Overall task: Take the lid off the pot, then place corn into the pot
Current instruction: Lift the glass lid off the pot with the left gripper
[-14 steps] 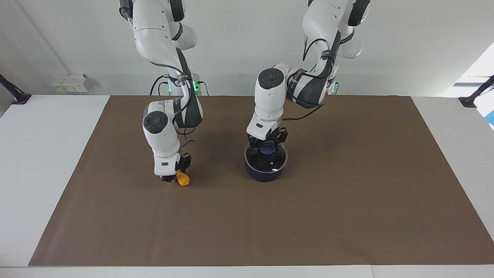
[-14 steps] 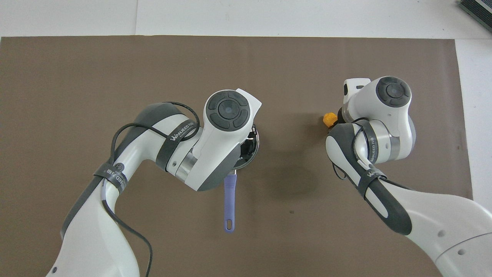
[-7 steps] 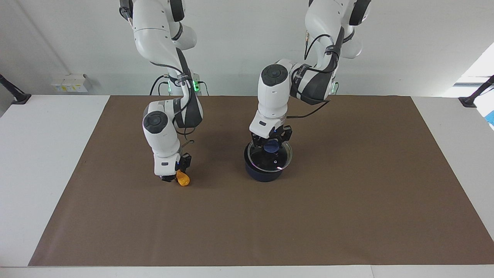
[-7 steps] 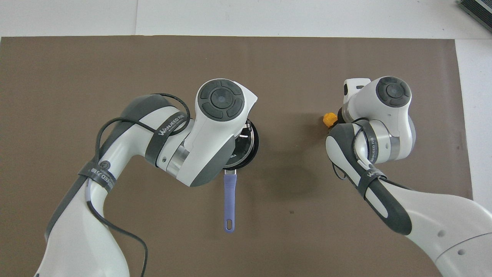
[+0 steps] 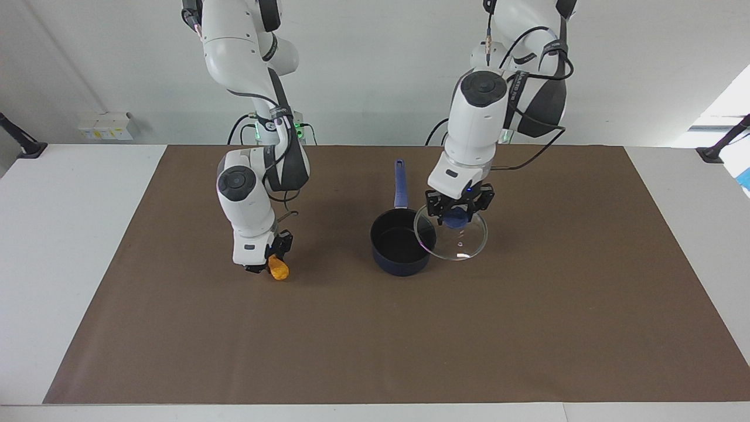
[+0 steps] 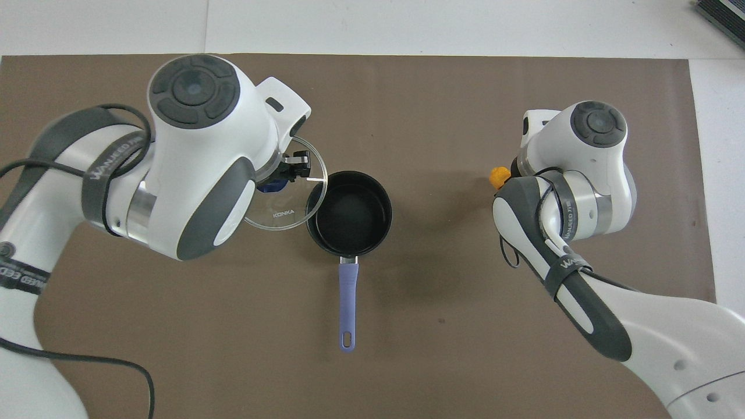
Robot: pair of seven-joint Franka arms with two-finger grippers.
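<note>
The dark blue pot (image 5: 399, 265) (image 6: 386, 216) stands uncovered mid-mat, black inside, with nothing in it. Its blue handle (image 6: 347, 302) points toward the robots. My left gripper (image 5: 456, 215) is shut on the blue knob (image 6: 270, 187) of the glass lid (image 5: 464, 245) (image 6: 284, 213). It holds the lid tilted in the air, over the mat beside the pot toward the left arm's end, with the lid's edge overlapping the pot's rim. My right gripper (image 5: 265, 268) is shut on the orange corn (image 5: 279, 269) (image 6: 497, 176), low at the mat toward the right arm's end.
A brown mat (image 5: 375, 351) covers most of the white table (image 5: 58, 234). Small white boxes (image 5: 105, 125) sit at the table's edge nearest the robots, at the right arm's end. Black mounts (image 5: 28, 146) (image 5: 716, 151) stand at both ends.
The left gripper lifted the lid off the pot and carried it up and toward the left arm's end, uncovering the pot. The right gripper with the corn rose very slightly.
</note>
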